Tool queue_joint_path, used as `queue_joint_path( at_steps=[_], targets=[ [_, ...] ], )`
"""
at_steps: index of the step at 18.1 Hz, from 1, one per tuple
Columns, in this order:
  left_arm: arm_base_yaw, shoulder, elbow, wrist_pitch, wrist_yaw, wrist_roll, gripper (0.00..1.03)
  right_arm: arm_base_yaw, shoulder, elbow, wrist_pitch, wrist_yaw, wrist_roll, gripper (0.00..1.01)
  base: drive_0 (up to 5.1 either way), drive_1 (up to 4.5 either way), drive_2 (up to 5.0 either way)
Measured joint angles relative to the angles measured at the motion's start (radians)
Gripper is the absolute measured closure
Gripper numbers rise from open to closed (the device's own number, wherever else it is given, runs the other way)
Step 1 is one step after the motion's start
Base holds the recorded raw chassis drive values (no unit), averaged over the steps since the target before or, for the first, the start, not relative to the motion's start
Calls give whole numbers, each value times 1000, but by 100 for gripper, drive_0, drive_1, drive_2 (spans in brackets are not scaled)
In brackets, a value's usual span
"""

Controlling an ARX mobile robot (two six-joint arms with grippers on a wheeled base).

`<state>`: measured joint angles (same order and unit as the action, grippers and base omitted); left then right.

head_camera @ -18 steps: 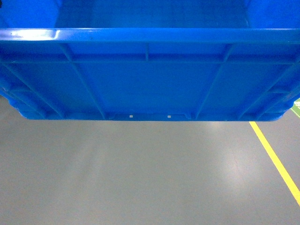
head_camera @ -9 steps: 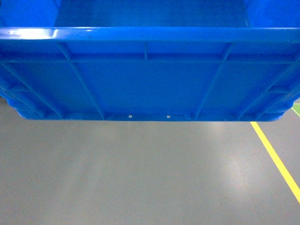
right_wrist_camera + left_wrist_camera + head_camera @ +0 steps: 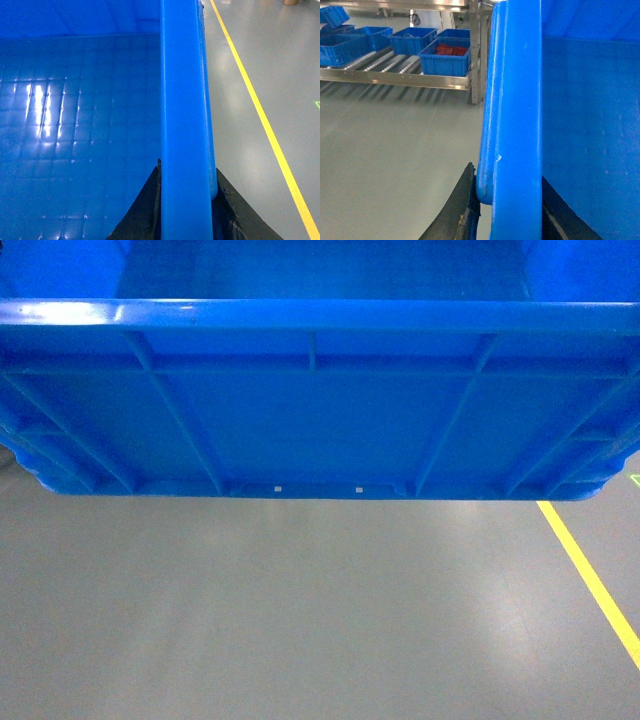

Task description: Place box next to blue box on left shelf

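Note:
The box (image 3: 320, 420), a large bright blue open-top crate with ribbed walls, hangs above the grey floor and fills the upper half of the head view. My left gripper (image 3: 507, 176) is shut on the box's left rim (image 3: 516, 100), one black finger outside and one inside. My right gripper (image 3: 188, 170) is shut on the right rim (image 3: 182, 85) in the same way. In the left wrist view the left shelf (image 3: 395, 78), a silver rack with white roller tracks, stands far off at the upper left. It carries several smaller blue boxes, the nearest (image 3: 445, 60) holding red items.
A yellow floor line (image 3: 590, 580) runs along the right, also in the right wrist view as the yellow line (image 3: 250, 95). A green floor mark (image 3: 634, 479) sits at the far right edge. The shelf's metal post (image 3: 476, 55) stands by the box's rim. Open grey floor (image 3: 395, 150) lies before the shelf.
The box stays fixed in the head view. The yellow line and green mark on the floor have slid slightly to the right beneath it.

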<state>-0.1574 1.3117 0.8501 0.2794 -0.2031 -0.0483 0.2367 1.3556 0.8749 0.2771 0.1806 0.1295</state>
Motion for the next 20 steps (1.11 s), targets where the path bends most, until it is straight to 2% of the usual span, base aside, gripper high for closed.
queue_joint_path(
  at_steps=[20],
  targets=[
    [0, 0, 0, -1, -1, -1, 84, 0, 0, 0, 0, 1, -1, 82, -9, 421, -439]
  ],
)
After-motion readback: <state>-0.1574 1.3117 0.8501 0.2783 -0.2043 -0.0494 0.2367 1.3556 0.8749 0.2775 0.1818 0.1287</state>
